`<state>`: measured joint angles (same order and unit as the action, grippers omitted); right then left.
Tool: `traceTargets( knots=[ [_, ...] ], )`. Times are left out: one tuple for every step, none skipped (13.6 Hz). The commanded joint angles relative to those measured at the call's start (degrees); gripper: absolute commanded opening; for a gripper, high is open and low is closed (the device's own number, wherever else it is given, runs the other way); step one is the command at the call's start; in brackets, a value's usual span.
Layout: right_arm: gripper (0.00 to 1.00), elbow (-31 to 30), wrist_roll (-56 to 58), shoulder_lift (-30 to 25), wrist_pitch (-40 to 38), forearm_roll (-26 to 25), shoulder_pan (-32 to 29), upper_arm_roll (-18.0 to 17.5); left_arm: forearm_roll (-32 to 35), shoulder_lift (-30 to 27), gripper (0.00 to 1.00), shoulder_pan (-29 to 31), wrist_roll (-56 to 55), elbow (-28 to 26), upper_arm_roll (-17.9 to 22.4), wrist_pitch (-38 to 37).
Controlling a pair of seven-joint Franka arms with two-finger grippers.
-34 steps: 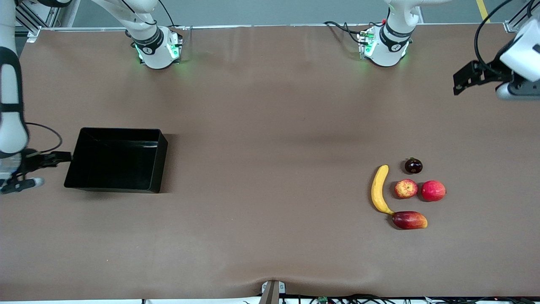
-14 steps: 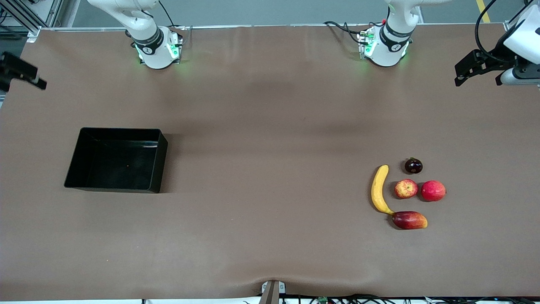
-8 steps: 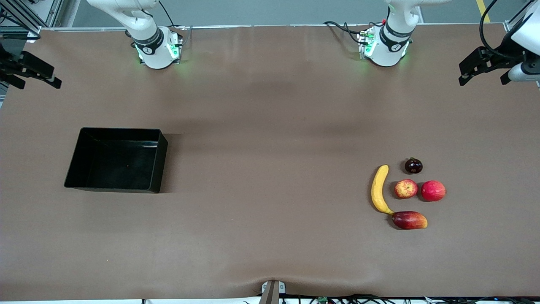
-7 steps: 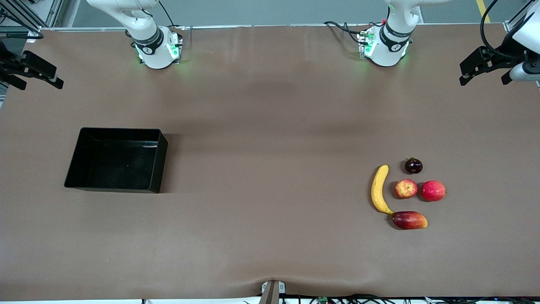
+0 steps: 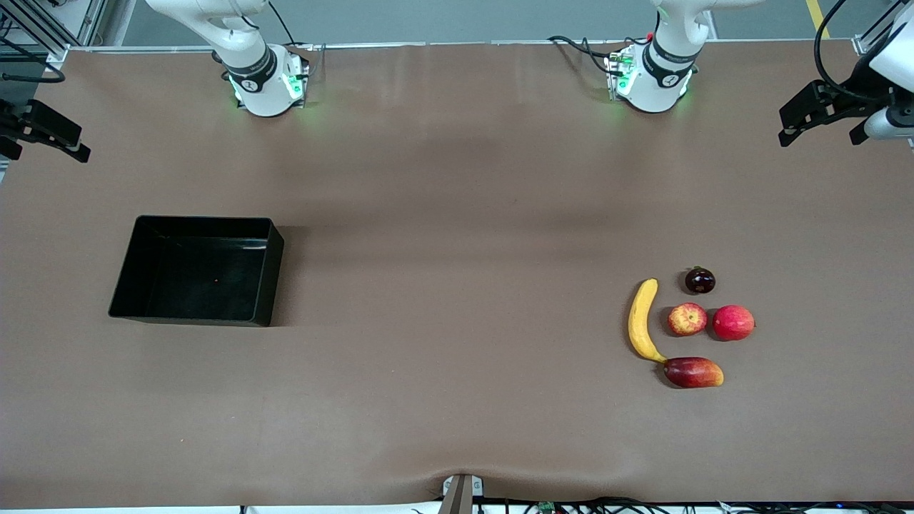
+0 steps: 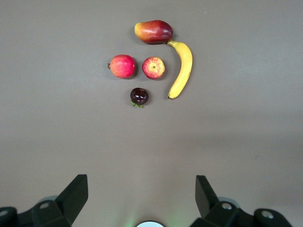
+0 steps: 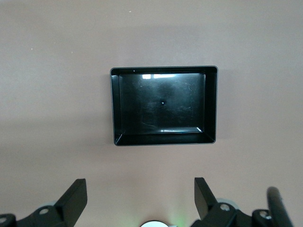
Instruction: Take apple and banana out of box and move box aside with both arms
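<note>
Looks done to me: glossy black plastic box sits empty at 9 o'clock on the bench, yellow banana and mottled apple at 3 o'clock, left claw and right claw up high, fingers apart, holding nothing.

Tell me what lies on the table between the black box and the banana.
Nothing: the front view shows only bare brown table between the box and the banana.
</note>
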<state>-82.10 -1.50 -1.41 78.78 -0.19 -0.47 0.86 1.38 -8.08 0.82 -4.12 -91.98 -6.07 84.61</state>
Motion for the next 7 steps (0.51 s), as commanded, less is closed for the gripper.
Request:
traceTargets(
  knots=[
    [1.0, 1.4, -0.3, 0.4, -0.6, -0.8, -0.2, -0.2, -1.0, 0.6, 1.0, 0.2, 0.3, 1.4, -0.1, -0.6],
    [1.0, 1.4, -0.3, 0.5, -0.4, -0.9, -0.3, -0.2, -0.9, 0.6, 1.0, 0.2, 0.5, 1.4, -0.1, -0.6],
    [1.0, 1.4, -0.3, 0.5, -0.2, -0.6, -0.3, -0.2, -0.9, 0.6, 1.0, 0.2, 0.5, 1.4, -0.1, -0.6],
    [1.0, 1.4, -0.3, 0.5, -0.2, -0.5, -0.3, -0.2, -1.0, 0.5, 1.0, 0.2, 0.7, 1.3, -0.1, -0.7],
    [1.0, 1.4, -0.4, 0.5, -0.2, -0.3, -0.4, 0.0, -0.9, 0.5, 1.0, 0.3, 0.7, 1.4, 0.0, -0.8],
    [1.0, 1.3, -0.4, 0.5, -0.2, -0.3, -0.3, 0.5, -0.9, 0.6, 1.0, 0.3, 0.7, 1.3, 0.0, -0.8],
    [1.0, 1.3, -0.4, 0.5, -0.2, -0.2, -0.3, 0.6, -0.7, 0.6, 1.0, 0.4, 0.7, 1.3, 0.0, -0.8]
  ],
)
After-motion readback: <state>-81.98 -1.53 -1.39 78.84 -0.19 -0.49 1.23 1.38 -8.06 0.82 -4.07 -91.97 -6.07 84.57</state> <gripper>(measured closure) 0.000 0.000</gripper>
